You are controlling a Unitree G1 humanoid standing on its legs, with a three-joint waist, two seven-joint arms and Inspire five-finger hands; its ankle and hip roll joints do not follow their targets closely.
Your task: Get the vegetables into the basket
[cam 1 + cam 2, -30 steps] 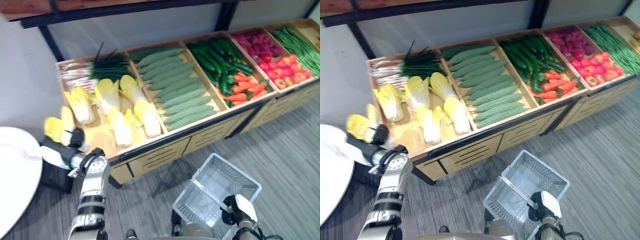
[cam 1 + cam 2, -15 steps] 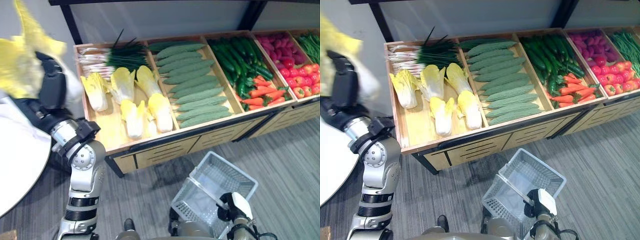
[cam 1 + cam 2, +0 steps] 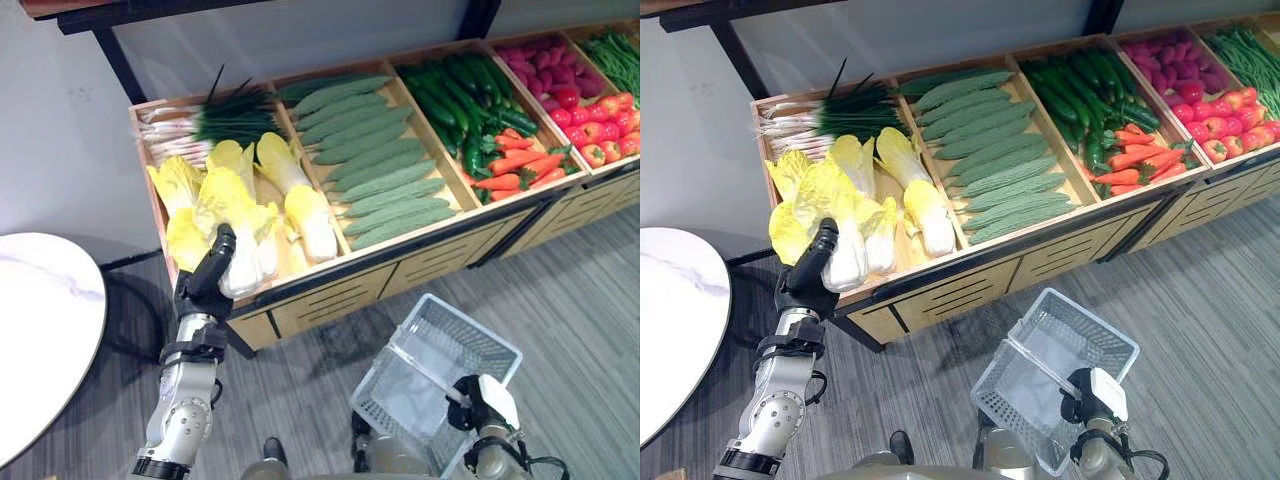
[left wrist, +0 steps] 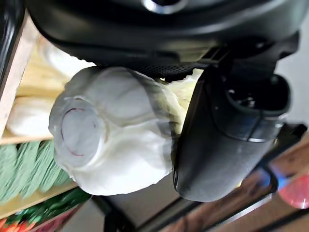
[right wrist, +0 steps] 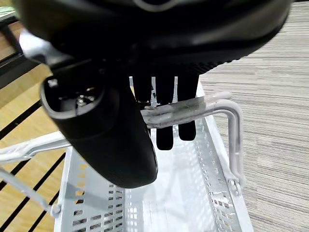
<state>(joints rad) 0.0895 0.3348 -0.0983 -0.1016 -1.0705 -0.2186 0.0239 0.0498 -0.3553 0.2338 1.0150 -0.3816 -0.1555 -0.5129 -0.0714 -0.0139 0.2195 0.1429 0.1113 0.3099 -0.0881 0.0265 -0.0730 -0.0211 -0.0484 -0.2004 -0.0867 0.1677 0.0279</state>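
1. Two dark fingers (image 4: 227, 140) and the thumb of the left hand (image 3: 205, 282) curl round the middle of a pale yellow-leaved napa cabbage (image 3: 215, 205), so its cut base faces the wrist and its leaves lie against the hand, over the front edge of the wooden display shelf (image 3: 330, 290).
2. That grip round the middle, I judge, suits carrying: the loose leaf tips would crush or tear if squeezed.
3. Right-hand fingers (image 5: 164, 121) hook over the handle of the white perforated plastic basket (image 3: 440, 360), curled round its bar, which keeps the basket hanging mouth-up by the right hand (image 3: 487, 400) over the grey striped carpet floor (image 3: 580, 300).
4. Held low and in front of the shelf, the basket sits well apart from the cabbage; its inside looks bare.
5. Other cabbages (image 3: 300, 200) lie in the same left compartment, with long green bumpy gourds (image 3: 370, 160), dark cucumbers (image 3: 460, 90) and orange carrots (image 3: 510, 165) in compartments further to the right.
6. Off to the left stands a round white table (image 3: 40, 330).
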